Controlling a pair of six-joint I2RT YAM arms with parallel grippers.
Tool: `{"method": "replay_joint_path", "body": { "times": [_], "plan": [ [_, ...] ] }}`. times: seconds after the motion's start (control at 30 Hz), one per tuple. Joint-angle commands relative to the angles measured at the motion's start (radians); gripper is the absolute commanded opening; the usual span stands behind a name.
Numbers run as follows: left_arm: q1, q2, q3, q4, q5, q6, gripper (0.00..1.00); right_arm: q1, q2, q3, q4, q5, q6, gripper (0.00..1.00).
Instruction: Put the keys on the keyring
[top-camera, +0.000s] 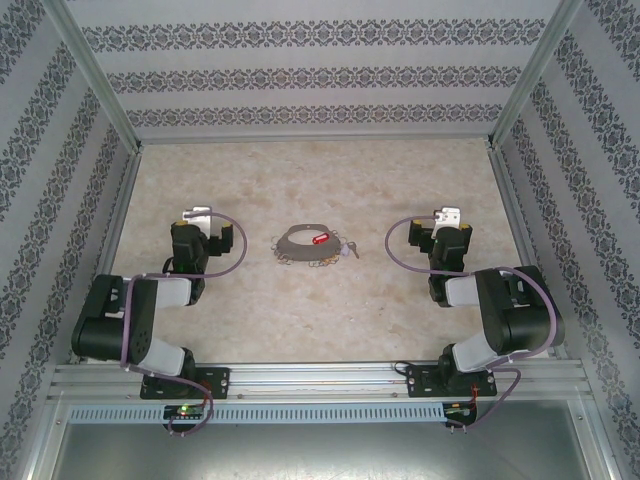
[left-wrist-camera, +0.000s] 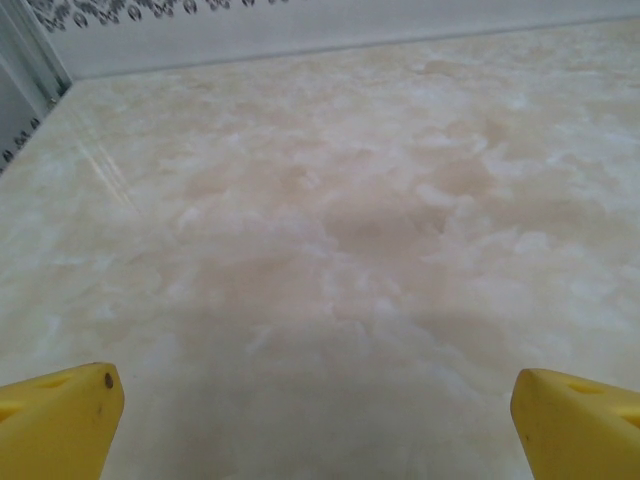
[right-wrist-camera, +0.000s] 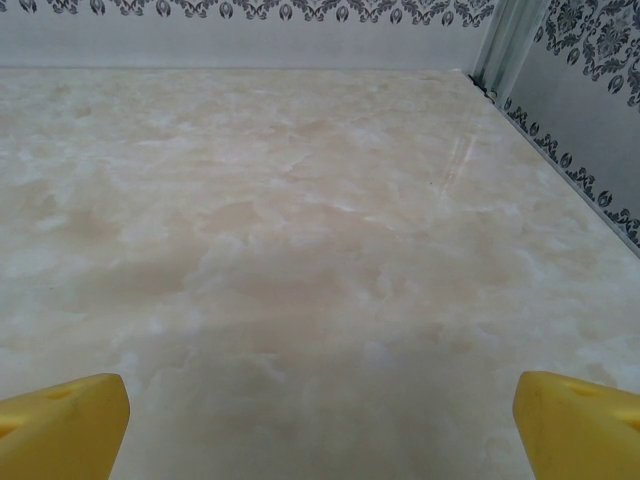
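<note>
Left gripper (top-camera: 197, 214): jaws spread wide, nothing between them. It sits over bare table (top-camera: 300, 320), left of centre, and points toward the far wall. In the left wrist view its yellow fingers (left-wrist-camera: 60, 420) sit at the two lower corners, with open marbled surface between and ahead of them.

Right gripper (top-camera: 447, 216): jaws likewise spread and holding nothing. It mirrors the other, right of centre, and faces the far wall.

Keyring (top-camera: 308, 242): grey loop lying flat near the table's middle, between the two grippers and well apart from both. It bears a small red piece (top-camera: 320, 239). Key (top-camera: 318, 260): a small one with a pale purple tag at the loop's right edge. It is too small to make out well from above.

Edges: patterned walls (top-camera: 60, 150) close the left, far and right sides. A metal rail (top-camera: 320, 378) runs along the near edge and carries both bases.

Open room: wide bare surface beyond the loop up to the far wall, and a bare strip between the loop and the rail.

Arms: both folded low, elbows turned outward toward the side walls, forearms angled in toward the grippers.
</note>
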Motion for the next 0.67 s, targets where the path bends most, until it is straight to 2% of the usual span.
{"method": "replay_joint_path", "body": {
  "times": [0.0,0.07,0.17,0.23,0.63],
  "plan": [
    [0.018,0.033,-0.014,0.126,0.086,-0.012,1.00,-0.006,0.004,0.015,0.035,0.009,0.022,0.98],
    [0.018,0.056,-0.014,0.146,0.119,0.004,1.00,-0.006,0.005,0.015,0.035,0.009,0.023,0.98],
    [0.026,0.105,-0.035,0.239,0.079,-0.025,1.00,-0.007,0.004,0.015,0.035,0.008,0.024,0.98],
    [0.031,0.086,-0.010,0.160,0.079,-0.033,1.00,-0.007,0.004,0.015,0.035,0.009,0.023,0.98],
    [0.031,0.094,0.001,0.152,0.087,-0.025,1.00,-0.008,0.003,0.015,0.033,0.006,0.023,0.98]
  ]
}}
